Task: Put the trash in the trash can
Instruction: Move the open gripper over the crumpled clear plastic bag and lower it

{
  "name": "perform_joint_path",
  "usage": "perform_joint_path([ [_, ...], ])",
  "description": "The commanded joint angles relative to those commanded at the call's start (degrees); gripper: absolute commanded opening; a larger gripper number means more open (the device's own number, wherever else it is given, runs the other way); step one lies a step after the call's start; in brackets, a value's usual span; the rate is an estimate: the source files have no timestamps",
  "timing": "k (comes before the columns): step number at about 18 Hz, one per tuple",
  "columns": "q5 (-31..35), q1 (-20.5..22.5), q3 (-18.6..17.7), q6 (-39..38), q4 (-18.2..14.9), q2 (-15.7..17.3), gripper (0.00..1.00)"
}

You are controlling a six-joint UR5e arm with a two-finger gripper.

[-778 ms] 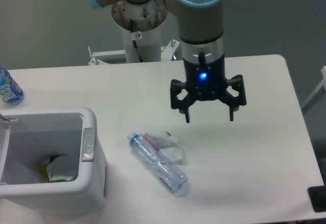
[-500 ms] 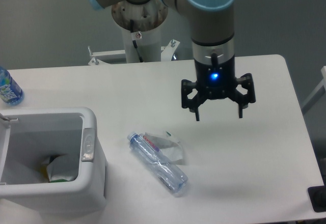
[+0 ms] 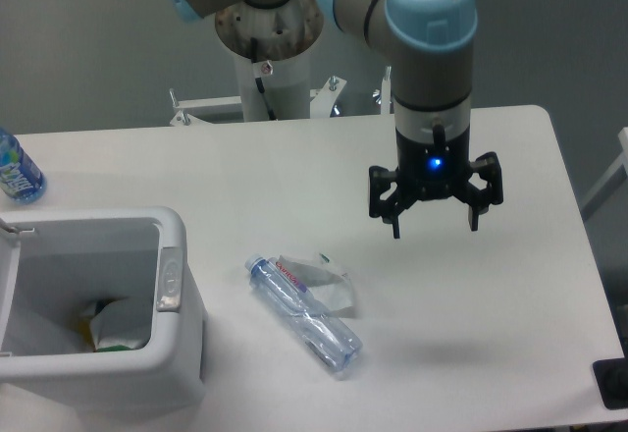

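A crushed clear water bottle (image 3: 302,314) with a blue cap and red-white label lies flat on the white table, cap toward the upper left. A crumpled translucent wrapper (image 3: 332,280) lies against its upper right side. The white trash can (image 3: 167,353) stands at the lower left, with a grey oval latch (image 3: 170,280) on its right wall. My gripper (image 3: 435,228) hangs open and empty above the table, up and to the right of the bottle, well apart from it.
A blue-labelled bottle (image 3: 17,170) stands at the table's far left edge. Some greenish-white litter (image 3: 116,324) lies inside the trash can. The robot's base column (image 3: 267,69) rises behind the table's back edge. A black object (image 3: 611,384) sits at the lower right corner.
My gripper has moved steadily to the right, away from the bottle and wrapper, still open. The bottle, wrapper and trash can have not moved.
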Motion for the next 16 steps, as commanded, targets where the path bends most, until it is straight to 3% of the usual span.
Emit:
perform_joint_path([
  [5,-1.7,-0.5,-3.4,-0.1,1.0,-4.2,1.00],
  [16,-1.8,-4.1,-10.1,-0.4,4.4,-9.4,1.00],
])
